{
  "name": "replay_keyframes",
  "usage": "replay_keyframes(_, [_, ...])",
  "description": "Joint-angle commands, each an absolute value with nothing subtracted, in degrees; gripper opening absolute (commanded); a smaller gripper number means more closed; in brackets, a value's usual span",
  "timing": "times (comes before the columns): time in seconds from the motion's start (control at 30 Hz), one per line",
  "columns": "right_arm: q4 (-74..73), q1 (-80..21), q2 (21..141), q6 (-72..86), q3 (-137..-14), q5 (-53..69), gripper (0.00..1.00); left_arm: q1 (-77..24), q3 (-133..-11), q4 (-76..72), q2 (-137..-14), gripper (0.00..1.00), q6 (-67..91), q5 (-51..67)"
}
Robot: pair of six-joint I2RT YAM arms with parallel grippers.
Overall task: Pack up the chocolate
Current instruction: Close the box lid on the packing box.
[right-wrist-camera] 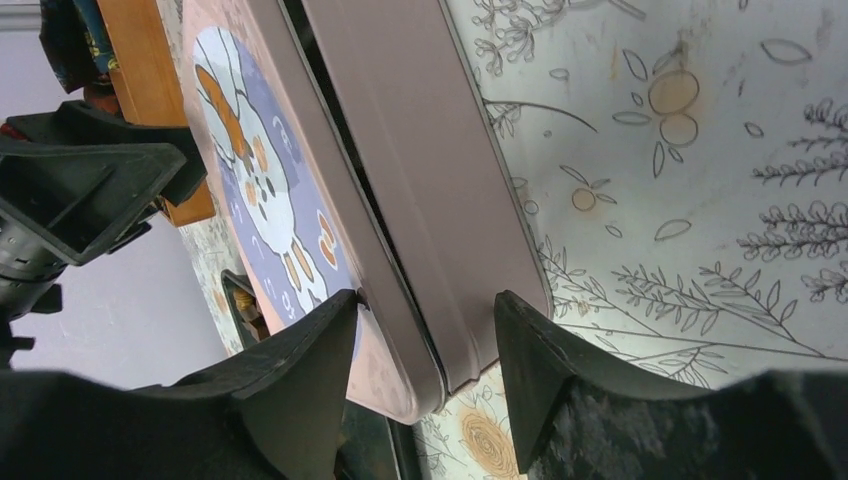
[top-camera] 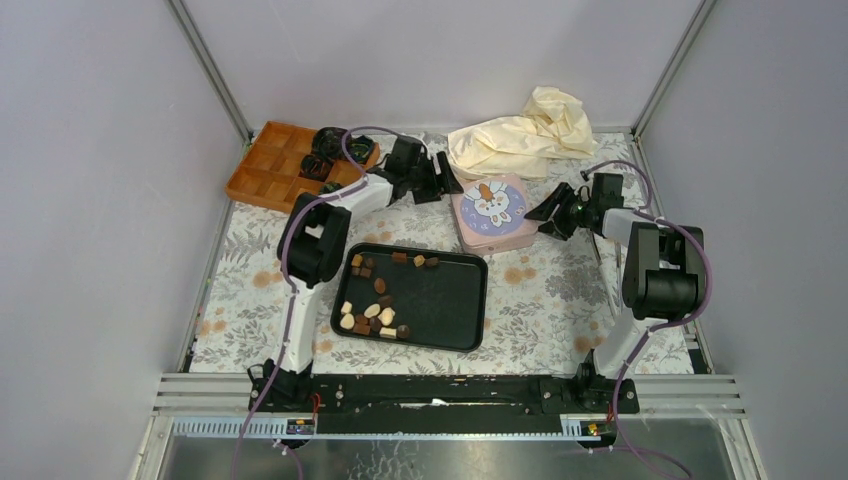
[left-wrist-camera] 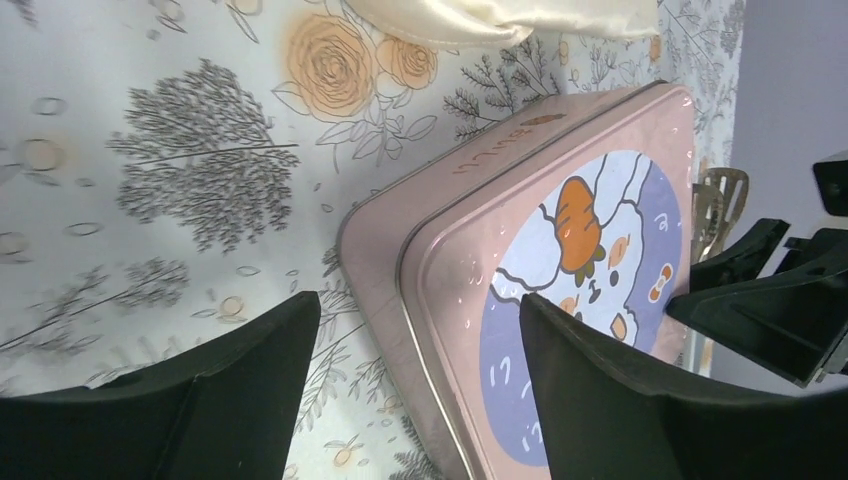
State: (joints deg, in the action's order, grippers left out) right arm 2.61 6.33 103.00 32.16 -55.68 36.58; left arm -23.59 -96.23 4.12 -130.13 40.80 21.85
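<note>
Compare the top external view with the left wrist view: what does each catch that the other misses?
Only top external: the black rectangular tray holding small brown and cream chocolate pieces, and the orange compartment box. Only left wrist: the lettering on the side wall of the pink rectangular tin with the rabbit lid, and how the left tool straddles its corner. Both: that tin, the cream cloth bag and the right tool.

Soft, even light throughout; shadows are kept faint.
Small glints are seen on the pink tin (left-wrist-camera: 560,250); the left gripper (left-wrist-camera: 418,305) is rendered near-black, and wrist-view edges are slightly softened.
</note>
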Motion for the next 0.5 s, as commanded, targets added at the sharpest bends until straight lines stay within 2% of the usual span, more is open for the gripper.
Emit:
replay_keyframes(0.0, [0.5, 5.7, 101.5, 27.9, -59.8, 34.7, 0.59, -22.5, -97.2, 9.9, -124.3, 0.81, 33.4, 17.2])
replay_keyframes(0.3, [-5.1, 5.5, 101.6, 18.1, -62.4, 34.5, 0.62, -26.2, -88.9, 10.2, -119.6, 0.82, 32.9, 18.5])
replay_keyframes(0.47, [-8.5, 5.2, 104.0, 15.9, -65.0, 34.0, 0.57, -28.0, -90.1, 11.0, -122.5, 0.83, 33.9, 18.7])
